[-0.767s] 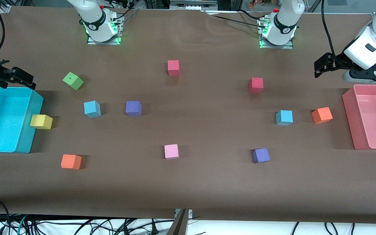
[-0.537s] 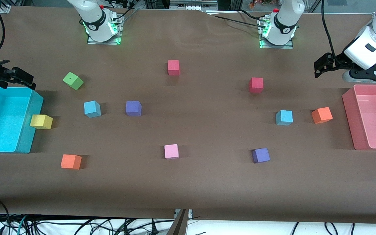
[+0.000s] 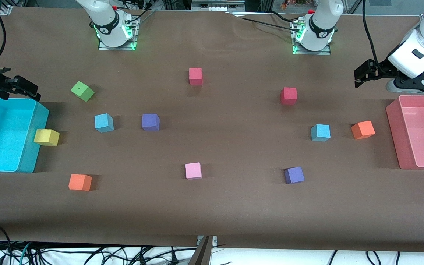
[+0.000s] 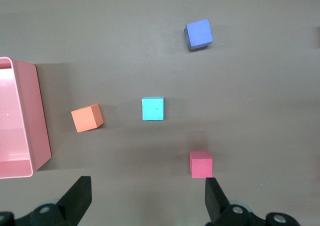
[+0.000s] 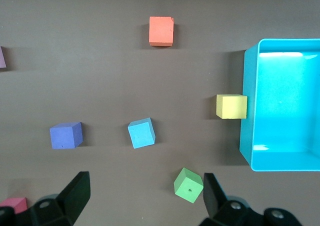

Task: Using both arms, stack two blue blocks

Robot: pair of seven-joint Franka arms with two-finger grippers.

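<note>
Waiting apart: two sky-blue foam cubes, one [image 3: 103, 122] toward the right arm's end of the brown table [image 3: 234, 209], one [image 3: 320, 132] toward the left arm's.
Left gripper [image 4: 145, 198] hovers near the pink plastic bin [image 3: 394, 132], right gripper [image 5: 142, 198] apparently beside the turquoise bin [image 3: 39, 125]; both spread wide, holding nothing.

matt foam blue blocks [image 3: 103, 122], smooth glossy plastic pink bin [image 3: 394, 121], glossy cyan bin [image 3: 39, 121], matt brown table cover [image 3: 234, 206]
</note>
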